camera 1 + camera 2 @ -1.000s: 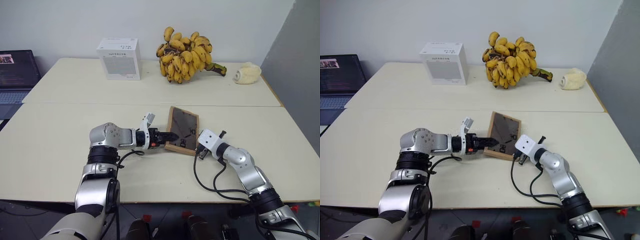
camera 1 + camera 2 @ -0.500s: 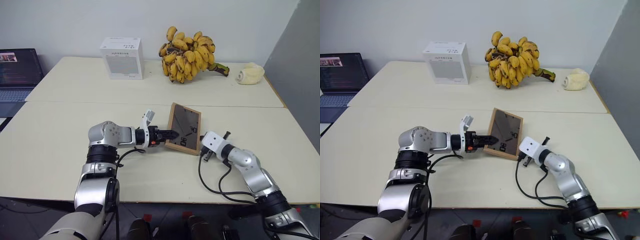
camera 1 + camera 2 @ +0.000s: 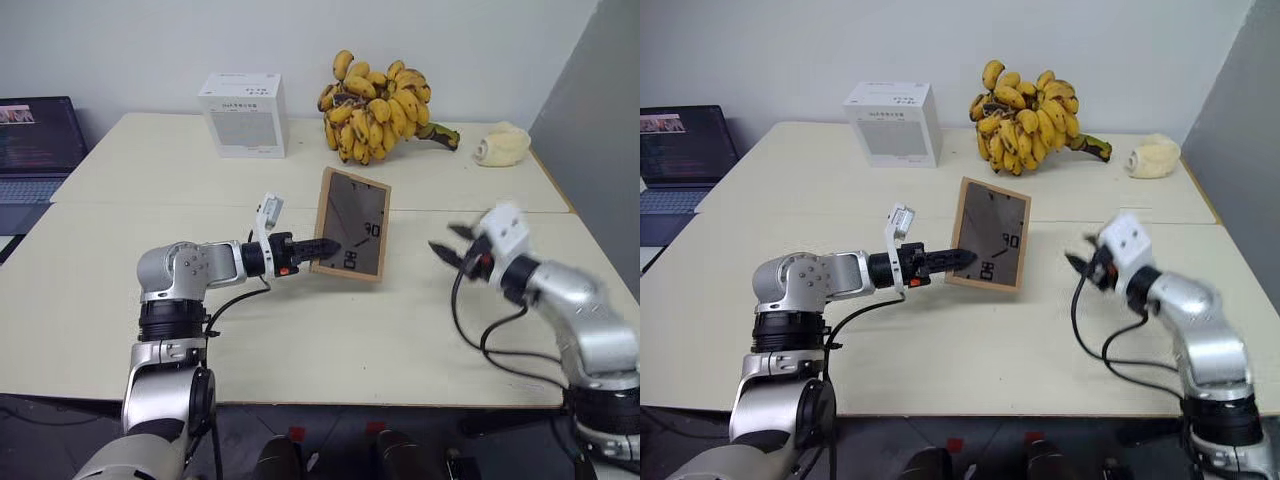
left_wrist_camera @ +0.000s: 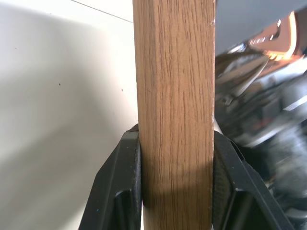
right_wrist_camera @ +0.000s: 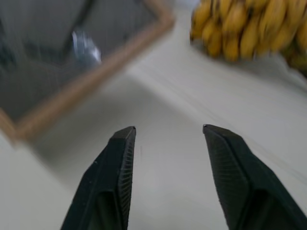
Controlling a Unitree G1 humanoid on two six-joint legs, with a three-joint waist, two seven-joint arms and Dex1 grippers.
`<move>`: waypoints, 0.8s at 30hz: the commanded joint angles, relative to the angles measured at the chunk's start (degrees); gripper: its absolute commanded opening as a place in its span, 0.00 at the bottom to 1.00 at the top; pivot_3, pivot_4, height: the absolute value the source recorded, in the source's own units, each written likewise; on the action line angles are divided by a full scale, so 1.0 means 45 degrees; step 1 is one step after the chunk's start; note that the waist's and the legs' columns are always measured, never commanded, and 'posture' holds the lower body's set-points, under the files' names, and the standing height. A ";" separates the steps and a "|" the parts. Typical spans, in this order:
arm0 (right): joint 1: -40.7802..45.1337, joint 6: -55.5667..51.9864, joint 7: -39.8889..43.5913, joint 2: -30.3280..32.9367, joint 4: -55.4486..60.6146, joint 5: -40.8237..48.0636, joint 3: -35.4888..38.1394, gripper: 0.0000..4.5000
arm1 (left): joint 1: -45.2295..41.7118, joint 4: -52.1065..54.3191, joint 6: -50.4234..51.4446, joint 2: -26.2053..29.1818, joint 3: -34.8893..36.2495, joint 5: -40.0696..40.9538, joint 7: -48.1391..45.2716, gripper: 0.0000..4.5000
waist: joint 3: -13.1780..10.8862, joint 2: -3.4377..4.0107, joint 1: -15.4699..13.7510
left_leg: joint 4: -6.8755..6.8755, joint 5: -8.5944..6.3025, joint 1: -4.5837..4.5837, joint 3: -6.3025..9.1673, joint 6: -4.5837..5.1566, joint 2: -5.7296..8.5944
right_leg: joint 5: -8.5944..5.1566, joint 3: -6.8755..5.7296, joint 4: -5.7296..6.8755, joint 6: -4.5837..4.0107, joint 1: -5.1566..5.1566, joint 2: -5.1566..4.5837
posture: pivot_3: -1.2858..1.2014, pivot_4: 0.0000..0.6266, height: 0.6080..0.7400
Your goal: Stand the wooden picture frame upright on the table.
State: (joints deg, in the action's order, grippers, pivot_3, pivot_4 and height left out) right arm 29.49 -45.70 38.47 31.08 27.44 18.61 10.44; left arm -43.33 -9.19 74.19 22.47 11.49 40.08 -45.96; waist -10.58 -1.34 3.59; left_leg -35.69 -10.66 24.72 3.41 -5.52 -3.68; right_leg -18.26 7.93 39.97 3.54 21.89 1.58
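Left gripper, reaching in from the lower left of the head views, is clamped on the left edge of the wooden picture frame; in the left wrist view its two black fingers press flat against both sides of the light-brown wood. Right gripper hangs at the right of centre, apart from the frame, with its fingers spread and nothing between them; the right wrist view shows bare tabletop in the gap.

Near the middle of the table, the frame stands almost upright, leaning back slightly, its dark grey back panel facing the camera. Whether its lower edge touches the tabletop cannot be told.

Farther back, a white cardboard box sits in the upper left of centre, a bunch of bananas lies beside it at upper centre, and a pale rounded object rests toward the upper right. At the far left edge, a laptop stands open.
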 commanded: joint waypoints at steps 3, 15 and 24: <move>0.2807 -0.2974 -0.0976 -0.1157 0.1080 0.3444 0.0953 0.65 | -0.0005 0.2455 -0.0523 0.0774 -0.0340 0.1023 -0.1155 0.29 | -0.0005 0.0005 -0.0045 | 0.0004 0.0000 0.0015 0.0019 0.0000 0.0000 | -0.0002 -0.0022 -0.0008 -0.0006 0.0005 -0.0001 | 0.52 0.24 1.00; 0.4261 -0.4550 -0.2991 -0.3524 -0.0940 0.6499 0.1350 0.65 | -0.0459 0.3135 -0.0786 0.1298 -0.0715 0.1457 -0.1343 0.29 | -0.0010 0.0013 -0.0069 | 0.0009 0.0000 0.0044 0.0014 0.0003 0.0000 | -0.0003 -0.0029 -0.0002 -0.0012 0.0046 -0.0005 | 0.52 0.24 1.00; 0.3364 -0.3646 -0.2606 -0.2458 -0.1768 0.6215 0.1100 0.65 | -0.0359 0.3474 -0.0789 0.1480 -0.0576 0.1811 -0.1191 0.29 | -0.0012 0.0015 -0.0058 | 0.0062 0.0000 0.0044 0.0004 0.0003 -0.0001 | -0.0012 -0.0025 -0.0010 -0.0021 0.0066 -0.0005 | 0.52 0.24 1.00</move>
State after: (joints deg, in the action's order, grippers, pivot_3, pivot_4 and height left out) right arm 45.29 -64.03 26.19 19.09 19.25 46.48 16.06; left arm -43.46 3.26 72.08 29.14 7.52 45.40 -50.62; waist -10.63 -1.28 3.33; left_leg -35.39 -10.66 24.92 3.42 -5.51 -3.68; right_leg -18.31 7.83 39.93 3.44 22.22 1.56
